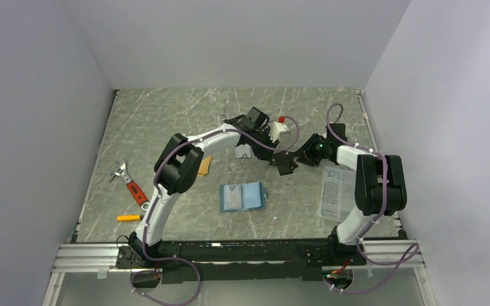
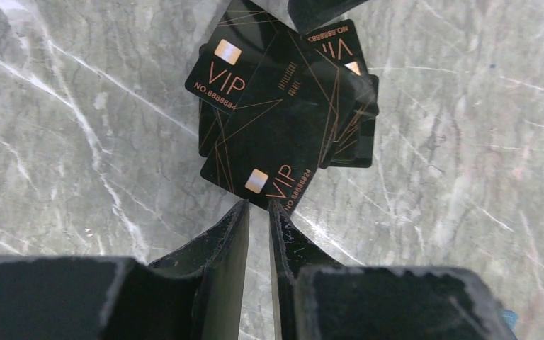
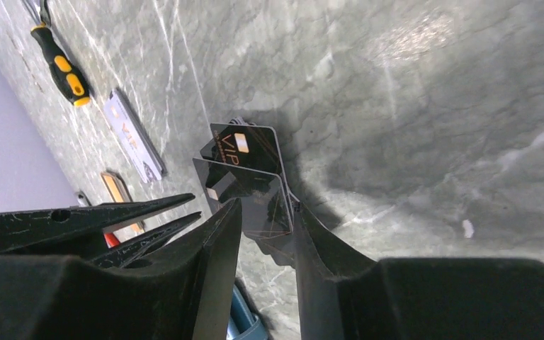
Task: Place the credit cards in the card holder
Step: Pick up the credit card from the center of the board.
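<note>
Your left fingers point(image 2: 228, 244) stand almost together, only a thin slit between them. The corner of the top one of the cards point(image 2: 283, 127) is right at their tips, and you cannot tell whether they pinch it. Your right fingers point(image 3: 218, 248) are partly apart with the near end of the same cards between them. Whether they grip is not clear either.

The cards form a fanned black heap on the table point(image 1: 166, 121), which is grey and stone-patterned with white veins. The holder point(image 1: 244, 196) lies open and flat, well back from both sets of fingertips, towards the arm bases. An orange card point(image 3: 119, 190) lies left of the left fingers. A clear packet point(image 1: 337, 191) lies to the right of the right fingers, back towards the base. Plain pale walls point(image 1: 230, 38) close the table in on three sides.
</note>
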### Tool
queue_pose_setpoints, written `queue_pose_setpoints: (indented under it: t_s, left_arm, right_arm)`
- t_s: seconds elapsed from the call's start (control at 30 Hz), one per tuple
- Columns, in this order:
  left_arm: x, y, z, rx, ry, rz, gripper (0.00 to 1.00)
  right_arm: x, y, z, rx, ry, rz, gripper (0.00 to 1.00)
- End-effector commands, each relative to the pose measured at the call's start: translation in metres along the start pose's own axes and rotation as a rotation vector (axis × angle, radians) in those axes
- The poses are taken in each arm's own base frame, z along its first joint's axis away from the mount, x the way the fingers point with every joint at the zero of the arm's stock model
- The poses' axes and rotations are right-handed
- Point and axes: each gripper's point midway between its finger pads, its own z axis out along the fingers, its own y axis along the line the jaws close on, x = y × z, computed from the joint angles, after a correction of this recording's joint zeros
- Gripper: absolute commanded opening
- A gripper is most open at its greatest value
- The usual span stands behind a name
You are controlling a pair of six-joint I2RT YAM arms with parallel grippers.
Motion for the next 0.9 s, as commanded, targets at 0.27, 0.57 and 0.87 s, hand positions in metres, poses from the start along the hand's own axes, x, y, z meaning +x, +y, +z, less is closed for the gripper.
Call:
queue_pose_setpoints:
  t_s: [0.27, 0.57, 0.87]
  left_arm:
    - [0.010, 0.001, 0.012, -0.133, 0.089, 0.142, 0.24]
    - [0.018, 0.002, 0.013, -0.136, 0.104, 0.168, 0.22]
    - [0.026, 0.000, 0.012, -0.126, 0.120, 0.183, 0.18]
  right_arm:
    - [-0.006, -0.002, 0.004, -0.036, -0.015, 0.010, 0.36]
    - [-0.004, 0.008, 0.004, -0.094, -0.007, 0.001, 0.35]
    - [-0.007, 0.017, -0.001, -0.124, -0.023, -0.012, 0.32]
